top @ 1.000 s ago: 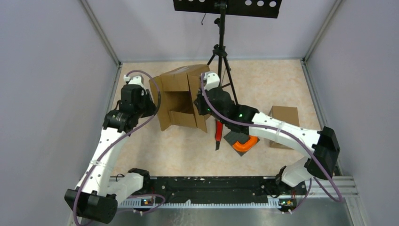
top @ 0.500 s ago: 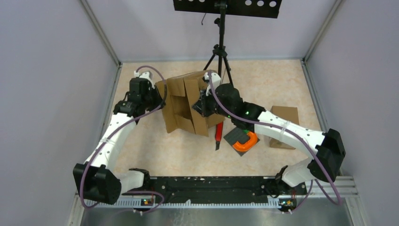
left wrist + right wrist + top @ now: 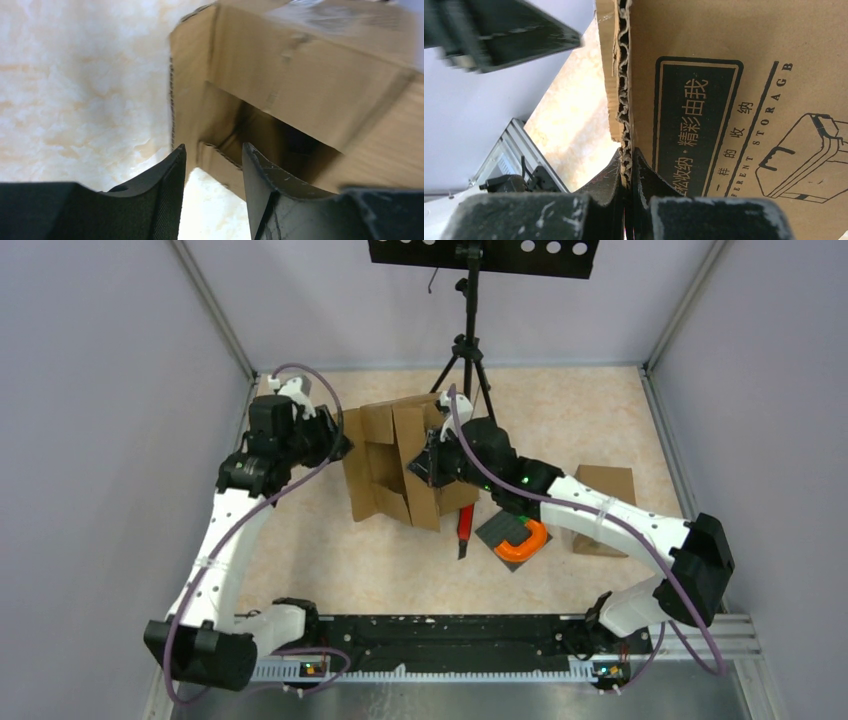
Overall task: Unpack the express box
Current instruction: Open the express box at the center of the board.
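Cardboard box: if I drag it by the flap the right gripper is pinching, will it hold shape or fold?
The cardboard box is likely light: open, no contents showing. The right gripper pinches one thin corrugated flap, which would probably hinge or crease before the box slides. The left gripper is open, so the box may pivot or tip.

Tripod [image 3: 467, 346] just behind box [image 3: 385, 465], free floor [image 3: 330, 560] nearside

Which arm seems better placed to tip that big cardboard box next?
Right, probably. The right end effector is shut on the brown cardboard box's flap edge; the left end effector is open beside the box, gripping nothing.
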Robot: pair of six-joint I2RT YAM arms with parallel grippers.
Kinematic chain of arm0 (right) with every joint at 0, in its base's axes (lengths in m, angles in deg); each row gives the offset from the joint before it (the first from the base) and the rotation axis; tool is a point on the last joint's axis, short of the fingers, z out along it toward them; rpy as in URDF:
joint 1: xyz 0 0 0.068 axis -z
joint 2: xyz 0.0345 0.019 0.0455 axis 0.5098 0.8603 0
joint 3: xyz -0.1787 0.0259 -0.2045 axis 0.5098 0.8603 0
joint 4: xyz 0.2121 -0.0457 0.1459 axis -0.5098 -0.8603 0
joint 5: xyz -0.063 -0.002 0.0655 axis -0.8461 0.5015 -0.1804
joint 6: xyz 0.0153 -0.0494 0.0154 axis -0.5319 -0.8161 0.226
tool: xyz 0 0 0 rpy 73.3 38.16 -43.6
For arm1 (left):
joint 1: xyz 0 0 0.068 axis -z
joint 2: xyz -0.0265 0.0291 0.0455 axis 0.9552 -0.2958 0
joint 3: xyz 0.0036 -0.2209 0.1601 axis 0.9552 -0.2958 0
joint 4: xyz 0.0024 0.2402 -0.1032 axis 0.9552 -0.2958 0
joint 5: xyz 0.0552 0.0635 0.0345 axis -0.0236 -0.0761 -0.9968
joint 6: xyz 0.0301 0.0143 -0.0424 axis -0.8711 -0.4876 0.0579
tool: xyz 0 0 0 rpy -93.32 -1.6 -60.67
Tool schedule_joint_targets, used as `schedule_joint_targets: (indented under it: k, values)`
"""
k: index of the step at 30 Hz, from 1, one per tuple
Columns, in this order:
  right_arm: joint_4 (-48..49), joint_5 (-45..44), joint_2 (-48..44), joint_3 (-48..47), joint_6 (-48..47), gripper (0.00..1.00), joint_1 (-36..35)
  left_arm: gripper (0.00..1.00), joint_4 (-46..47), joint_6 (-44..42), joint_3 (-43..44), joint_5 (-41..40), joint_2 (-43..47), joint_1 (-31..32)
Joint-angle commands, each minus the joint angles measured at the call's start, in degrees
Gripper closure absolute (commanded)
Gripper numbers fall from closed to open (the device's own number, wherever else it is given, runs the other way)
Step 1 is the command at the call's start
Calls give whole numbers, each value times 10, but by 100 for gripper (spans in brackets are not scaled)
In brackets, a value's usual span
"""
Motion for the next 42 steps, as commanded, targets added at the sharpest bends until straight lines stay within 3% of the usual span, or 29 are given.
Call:
schedule_joint_targets:
  k: [1, 4, 14, 21, 27, 32, 37, 42]
  values:
    - [44, -32, -8, 4, 40, 100, 2, 52, -19, 6, 54, 84, 63, -2]
    - [92, -12, -17, 25, 47, 100, 2, 56, 19, 62, 21, 162, 85, -1]
    - [263, 91, -46, 104, 89, 100, 8, 67, 211, 206, -155, 208, 76, 3]
    - [431, 196, -70, 193, 148, 100, 42, 59, 254, 212, -198, 195, 50, 28]
    - [568, 271, -58, 287, 243, 100, 95, 49, 222, 189, -171, 108, 14, 98]
    - [569, 243, -80, 355, 254, 100, 99, 40, 167, 152, -122, -9, -29, 168]
    - [481, 181, -148, 409, 240, 100, 101, 31, 156, 151, -88, -63, -75, 218]
    - [268, 91, -223, 413, 221, 100, 106, 25, 150, 155, -45, -143, -127, 278]
